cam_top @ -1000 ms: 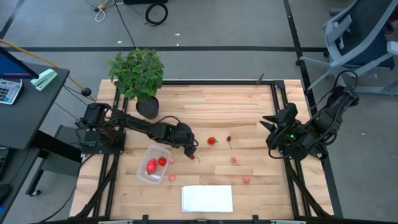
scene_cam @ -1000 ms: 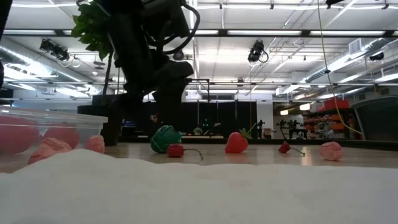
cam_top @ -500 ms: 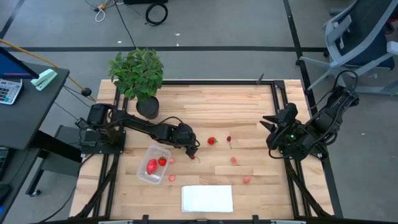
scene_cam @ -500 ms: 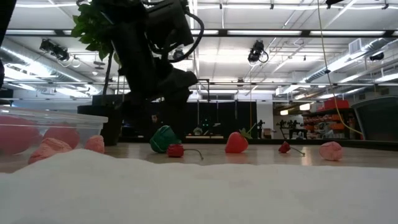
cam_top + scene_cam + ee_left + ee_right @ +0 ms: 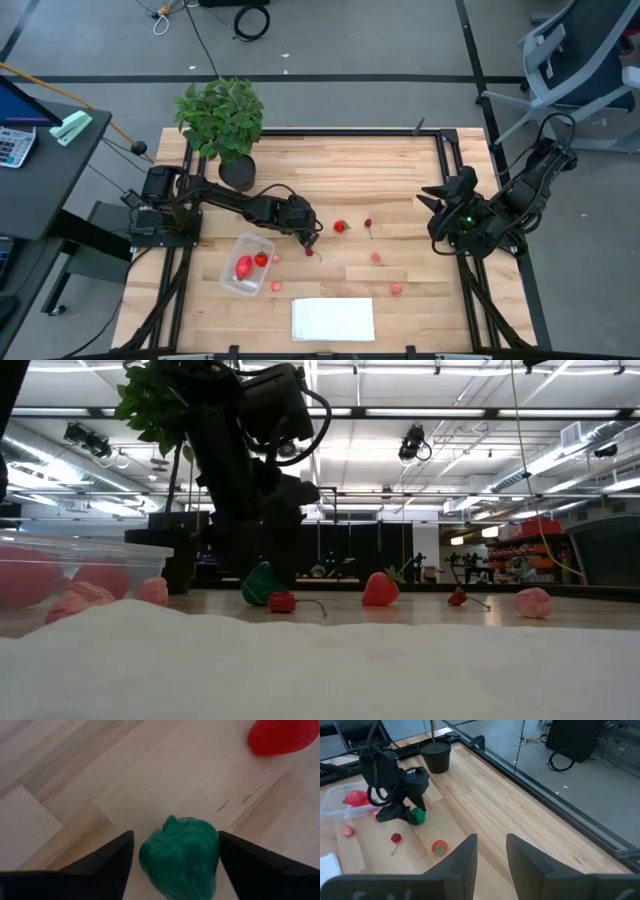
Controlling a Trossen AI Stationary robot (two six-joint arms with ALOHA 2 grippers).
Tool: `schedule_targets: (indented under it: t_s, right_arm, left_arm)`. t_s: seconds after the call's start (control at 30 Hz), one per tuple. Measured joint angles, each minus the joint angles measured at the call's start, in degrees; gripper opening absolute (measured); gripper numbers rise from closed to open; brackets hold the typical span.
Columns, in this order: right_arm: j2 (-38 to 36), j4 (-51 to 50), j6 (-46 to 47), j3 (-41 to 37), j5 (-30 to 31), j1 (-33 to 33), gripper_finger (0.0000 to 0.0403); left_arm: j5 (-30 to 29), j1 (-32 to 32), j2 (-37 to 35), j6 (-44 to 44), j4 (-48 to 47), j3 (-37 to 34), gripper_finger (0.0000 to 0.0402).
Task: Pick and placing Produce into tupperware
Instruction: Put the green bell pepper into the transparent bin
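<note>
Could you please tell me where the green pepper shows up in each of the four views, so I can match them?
High view: hidden under the left gripper, right of the tub.
Low view: green pepper left of centre, beneath the dark arm.
Left wrist view: centre bottom, between the jaws.
Right wrist view: at the far gripper's tip.
Shared landmark: the strawberry beside it.
</note>
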Motion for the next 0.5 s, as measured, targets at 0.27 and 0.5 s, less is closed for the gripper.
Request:
schedule_targets:
  t_s: [0.27,0.5]
  right_arm:
    - [0.00,0.00,0.00,0.00,0.01,0.01,0.0111]
    - [-0.02,-0.01,-0.01,0.00,0.01,0.02,0.0111]
  left_arm:
    - [-0.03,-0.02,-0.13,-1.43,-0.17,0.04,0.0213]
    - [0.07,-0.02,-3.09,-0.23,-2.55,-0.05,0.0248]
